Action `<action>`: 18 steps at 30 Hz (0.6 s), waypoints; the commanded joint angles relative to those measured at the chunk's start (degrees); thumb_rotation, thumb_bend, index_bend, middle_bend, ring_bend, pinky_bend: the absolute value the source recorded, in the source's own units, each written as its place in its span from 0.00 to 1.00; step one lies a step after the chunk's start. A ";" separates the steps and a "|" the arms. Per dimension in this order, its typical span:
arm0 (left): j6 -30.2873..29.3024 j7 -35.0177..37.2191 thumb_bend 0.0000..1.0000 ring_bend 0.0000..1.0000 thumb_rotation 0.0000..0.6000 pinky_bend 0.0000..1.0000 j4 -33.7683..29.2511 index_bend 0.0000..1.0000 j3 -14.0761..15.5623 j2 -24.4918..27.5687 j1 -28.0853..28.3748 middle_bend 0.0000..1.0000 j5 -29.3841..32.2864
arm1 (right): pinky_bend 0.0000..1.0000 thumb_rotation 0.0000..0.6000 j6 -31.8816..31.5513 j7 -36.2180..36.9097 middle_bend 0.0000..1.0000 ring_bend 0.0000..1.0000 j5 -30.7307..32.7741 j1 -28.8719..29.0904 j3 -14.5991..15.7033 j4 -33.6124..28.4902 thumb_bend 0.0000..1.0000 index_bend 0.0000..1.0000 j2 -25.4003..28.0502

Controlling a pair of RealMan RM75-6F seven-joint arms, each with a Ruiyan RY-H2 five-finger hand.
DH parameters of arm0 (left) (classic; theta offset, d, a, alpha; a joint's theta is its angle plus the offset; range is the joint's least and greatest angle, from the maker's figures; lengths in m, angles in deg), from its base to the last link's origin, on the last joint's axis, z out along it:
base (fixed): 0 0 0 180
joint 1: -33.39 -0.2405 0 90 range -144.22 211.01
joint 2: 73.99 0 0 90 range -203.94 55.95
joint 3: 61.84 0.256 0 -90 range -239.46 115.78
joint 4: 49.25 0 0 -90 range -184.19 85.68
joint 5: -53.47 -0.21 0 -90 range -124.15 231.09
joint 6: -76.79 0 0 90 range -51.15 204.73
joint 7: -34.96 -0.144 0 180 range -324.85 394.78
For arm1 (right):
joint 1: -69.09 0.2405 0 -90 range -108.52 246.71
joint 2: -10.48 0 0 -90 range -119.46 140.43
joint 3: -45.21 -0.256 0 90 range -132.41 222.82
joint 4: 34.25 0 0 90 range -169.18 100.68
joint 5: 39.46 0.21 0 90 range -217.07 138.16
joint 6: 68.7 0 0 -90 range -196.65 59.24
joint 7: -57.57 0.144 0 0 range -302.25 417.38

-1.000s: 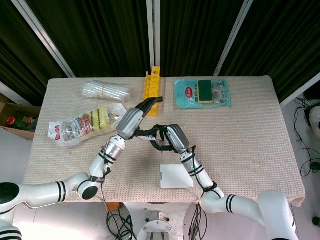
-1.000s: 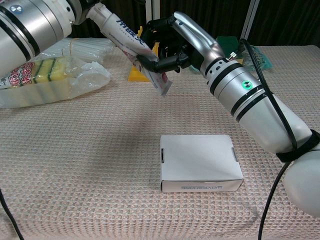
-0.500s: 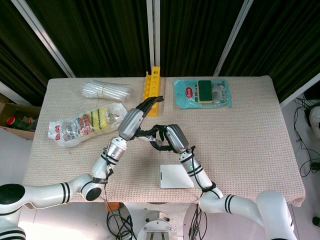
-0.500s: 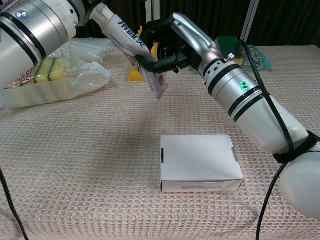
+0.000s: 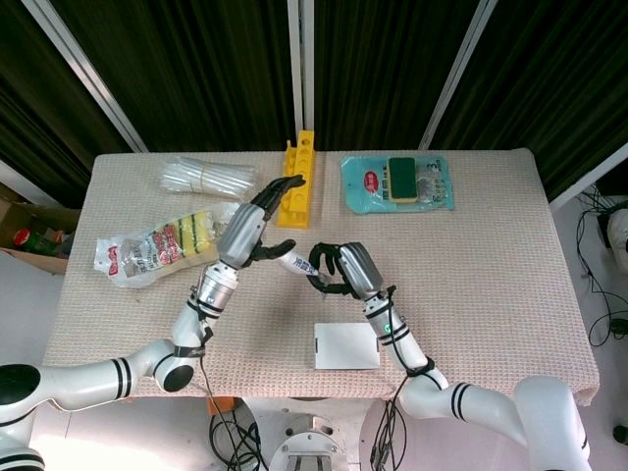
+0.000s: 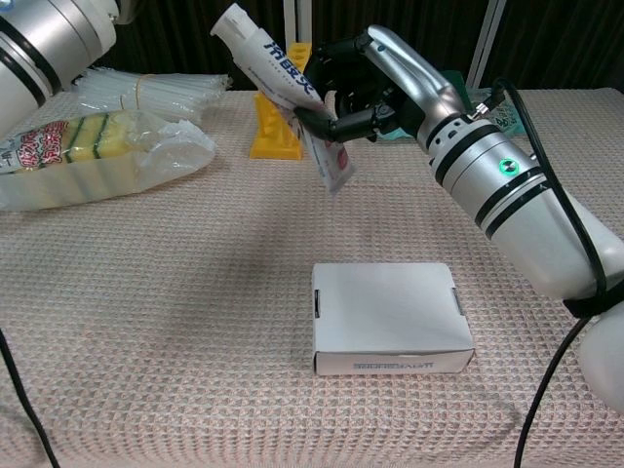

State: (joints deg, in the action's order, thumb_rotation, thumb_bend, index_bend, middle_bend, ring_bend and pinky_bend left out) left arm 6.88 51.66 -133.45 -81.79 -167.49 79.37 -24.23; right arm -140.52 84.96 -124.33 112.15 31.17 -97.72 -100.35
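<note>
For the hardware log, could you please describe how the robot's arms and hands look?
Both arms are glossy white with black bands. The left hand and right hand have silver backs and black fingers. A thin black cable runs along the right forearm, which carries a green light.

In the chest view your left hand is cut off by the top-left edge; only its forearm shows. Your right hand [image 6: 366, 83] holds the lower half of the tube [image 6: 283, 83]. The print on the white box [image 6: 390, 317] is too small to read.
</note>
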 commanded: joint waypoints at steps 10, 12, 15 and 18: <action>0.69 -4.41 0.00 0.08 0.00 0.19 1.89 0.07 4.03 10.72 -6.71 0.14 1.65 | 0.87 1.00 5.70 -9.67 0.85 0.74 2.93 -4.90 4.12 -4.99 0.61 1.00 14.71; 1.44 -6.53 0.00 0.08 0.00 0.19 2.57 0.08 5.47 12.83 -7.98 0.14 2.17 | 0.87 1.00 8.54 -15.46 0.85 0.74 4.94 -5.70 5.10 -7.40 0.61 1.00 19.00; 2.33 -8.26 0.00 0.08 0.00 0.19 3.82 0.08 7.14 14.98 -9.76 0.14 3.17 | 0.87 1.00 10.36 -23.09 0.85 0.74 8.13 -6.89 5.49 -10.80 0.60 1.00 23.49; 3.27 -10.65 0.00 0.08 0.00 0.19 5.44 0.08 8.74 16.53 -11.13 0.14 3.95 | 0.74 1.00 12.23 -28.45 0.75 0.61 10.48 -7.84 6.47 -13.96 0.47 0.88 27.05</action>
State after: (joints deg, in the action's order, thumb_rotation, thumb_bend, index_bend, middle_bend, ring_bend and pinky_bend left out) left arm 9.52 42.15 -128.74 -73.78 -151.68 68.92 -20.80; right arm -131.34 62.16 -117.19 105.96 36.18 -107.59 -78.09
